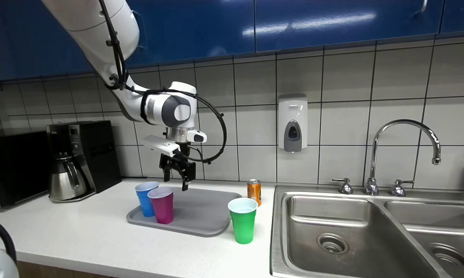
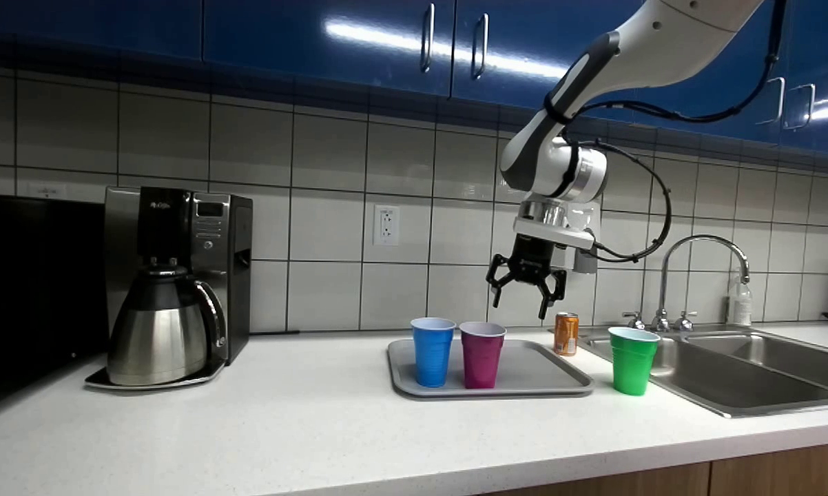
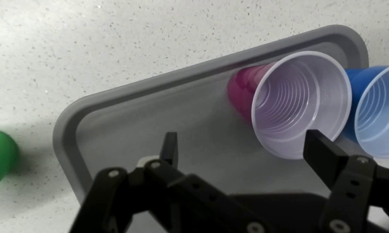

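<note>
Gripper [image 3: 242,142] spread wide, empty | above gray tray [image 3: 133,132] | magenta cup [image 3: 288,103] nearest, upright beside blue cup [image 3: 375,110]

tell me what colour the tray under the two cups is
The tray is plain grey; it shows best in the wrist view.

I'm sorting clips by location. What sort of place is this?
Most likely a kitchen, at home or perhaps in an office; the pictures don't settle which. The double sink with its tap, the coffee maker and the blue wall cupboards show it.
</note>
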Robot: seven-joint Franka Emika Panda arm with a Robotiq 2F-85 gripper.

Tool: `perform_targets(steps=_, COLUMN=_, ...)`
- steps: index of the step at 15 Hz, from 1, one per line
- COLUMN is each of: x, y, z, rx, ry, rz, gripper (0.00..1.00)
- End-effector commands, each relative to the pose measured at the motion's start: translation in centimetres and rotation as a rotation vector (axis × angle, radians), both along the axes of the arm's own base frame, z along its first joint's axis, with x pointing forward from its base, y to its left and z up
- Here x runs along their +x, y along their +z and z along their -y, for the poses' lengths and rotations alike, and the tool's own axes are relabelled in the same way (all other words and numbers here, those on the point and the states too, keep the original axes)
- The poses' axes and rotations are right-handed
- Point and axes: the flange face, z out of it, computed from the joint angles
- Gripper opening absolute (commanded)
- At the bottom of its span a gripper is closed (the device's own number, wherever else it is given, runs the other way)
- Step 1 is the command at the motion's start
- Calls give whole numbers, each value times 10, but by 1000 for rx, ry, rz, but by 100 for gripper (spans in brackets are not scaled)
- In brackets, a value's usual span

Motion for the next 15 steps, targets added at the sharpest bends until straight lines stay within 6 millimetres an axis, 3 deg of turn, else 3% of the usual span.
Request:
perform_targets(steps=1, x=7, y=-5, z=-15, rx=-19, ry=79, rz=-31, gripper=100)
perform_targets(steps=7, x=6, y=-23, z=-36, rx=-106, ry=176, rz=-49, gripper=100)
perform_targets(steps=15, x=6, y=-42, z=-47, rx=-229, ry=268, rz=-32, gripper=100)
